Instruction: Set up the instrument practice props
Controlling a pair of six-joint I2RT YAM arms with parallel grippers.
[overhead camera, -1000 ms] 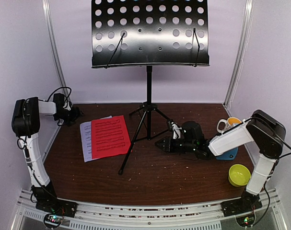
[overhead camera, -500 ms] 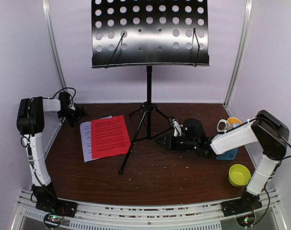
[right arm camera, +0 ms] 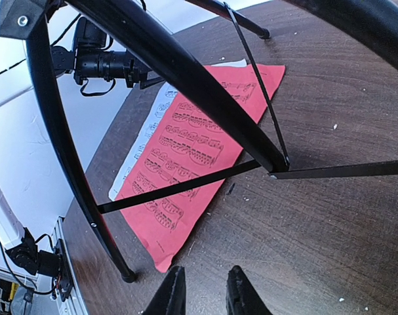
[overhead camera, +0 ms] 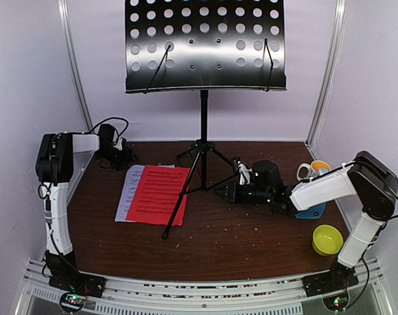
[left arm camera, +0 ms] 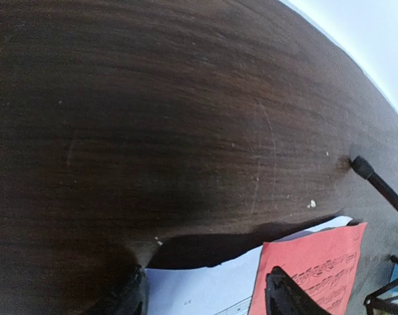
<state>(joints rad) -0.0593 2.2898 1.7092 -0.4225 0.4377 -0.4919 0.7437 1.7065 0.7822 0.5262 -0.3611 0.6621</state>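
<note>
The black perforated music stand [overhead camera: 205, 46] stands on its tripod at the table's middle. The red sheet [overhead camera: 156, 193] lies flat on the white sheet [overhead camera: 128, 193], left of the tripod and reaching under its front leg. My left gripper [overhead camera: 128, 159] is open at the sheets' far left corner. In the left wrist view [left arm camera: 205, 292] its fingers straddle the white sheet's [left arm camera: 205, 275] slightly lifted edge, one fingertip over the red sheet [left arm camera: 323, 262]. My right gripper [overhead camera: 219, 195] is narrowly open and empty beside the tripod's right leg, raised over the table [right arm camera: 204, 289]. The blue metronome [overhead camera: 311, 211] is mostly hidden behind my right arm.
A white mug [overhead camera: 313, 169] stands at the back right. A yellow bowl [overhead camera: 327, 239] sits at the front right. The tripod legs [right arm camera: 159, 59] and thin braces cross close in front of my right gripper. White walls and frame posts close in the table's sides and back.
My left gripper has moved right along the table's back. The two sheets have slid right and turned, now reaching under the tripod's front leg. My right gripper has shifted slightly towards the back.
</note>
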